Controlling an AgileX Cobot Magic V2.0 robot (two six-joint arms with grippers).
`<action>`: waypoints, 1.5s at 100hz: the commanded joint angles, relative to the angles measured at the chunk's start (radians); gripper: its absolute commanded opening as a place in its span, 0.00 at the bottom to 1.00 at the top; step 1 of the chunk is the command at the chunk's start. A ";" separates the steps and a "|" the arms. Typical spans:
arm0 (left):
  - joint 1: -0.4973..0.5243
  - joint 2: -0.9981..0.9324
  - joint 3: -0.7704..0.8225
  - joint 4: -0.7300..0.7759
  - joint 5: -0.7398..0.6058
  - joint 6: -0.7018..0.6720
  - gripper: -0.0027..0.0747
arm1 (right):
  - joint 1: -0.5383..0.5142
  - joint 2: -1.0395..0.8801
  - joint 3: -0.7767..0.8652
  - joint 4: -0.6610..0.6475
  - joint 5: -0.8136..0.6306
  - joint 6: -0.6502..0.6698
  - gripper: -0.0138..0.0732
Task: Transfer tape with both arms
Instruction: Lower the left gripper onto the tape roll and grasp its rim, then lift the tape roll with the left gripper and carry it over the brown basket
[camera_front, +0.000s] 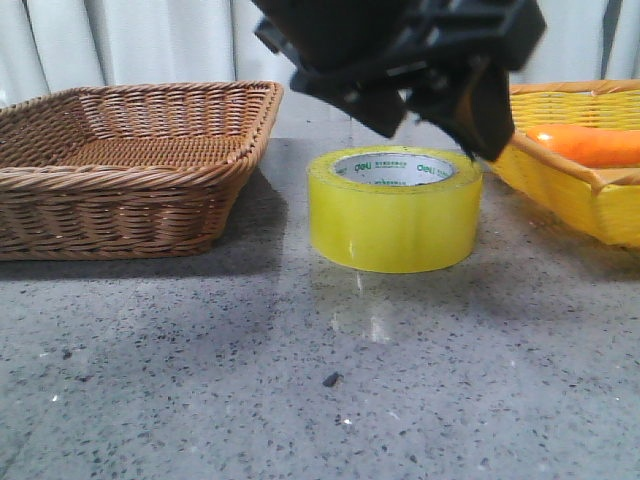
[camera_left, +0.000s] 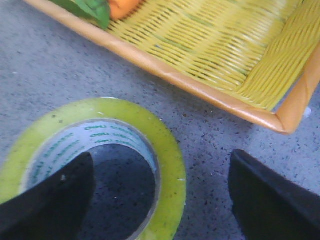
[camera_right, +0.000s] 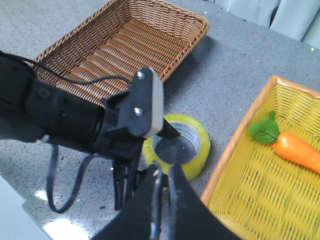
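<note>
I see the fat roll of see-through yellow packing tape (camera_front: 395, 210) with its white middle and green letters sitting flat on the grey speckled counter (camera_front: 300, 380), about in the middle of it. It sits between the brown woven basket (camera_front: 120, 165) toward the left edge and the yellow woven basket (camera_front: 585, 180) toward the right edge. A plastic orange carrot with green leaves (camera_right: 295, 150) lies in the yellow basket. The tape is not in either basket and it has not been lifted, so I think the job is only just starting.

My black blocky left tool (camera_left: 160, 197) is right down at the roll. It is spread wide. One finger (camera_left: 50, 200) hangs over the hole in the middle and the other sits outside the roll, on the side of the yellow basket, so the wall of the roll is between them. They are not squeezing it yet, and I cannot tell if either finger touches it.

My black right tool (camera_right: 161, 200) hangs above the counter, apart from the roll, with its two fingers pressed nearly together and nothing in them.

I judge that nearly all is left: grab the tape, lift it, pass it to the other tool, and put it down. I cannot tell which basket it goes to.
</note>
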 joint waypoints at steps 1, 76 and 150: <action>-0.009 -0.013 -0.043 -0.012 -0.053 -0.004 0.70 | -0.002 -0.013 -0.020 -0.014 -0.050 0.000 0.07; -0.009 0.046 -0.045 -0.004 -0.057 -0.002 0.36 | -0.002 -0.013 -0.020 -0.014 -0.044 0.000 0.07; -0.009 0.026 -0.063 0.032 -0.057 -0.002 0.01 | -0.002 -0.013 -0.020 -0.014 -0.014 0.000 0.07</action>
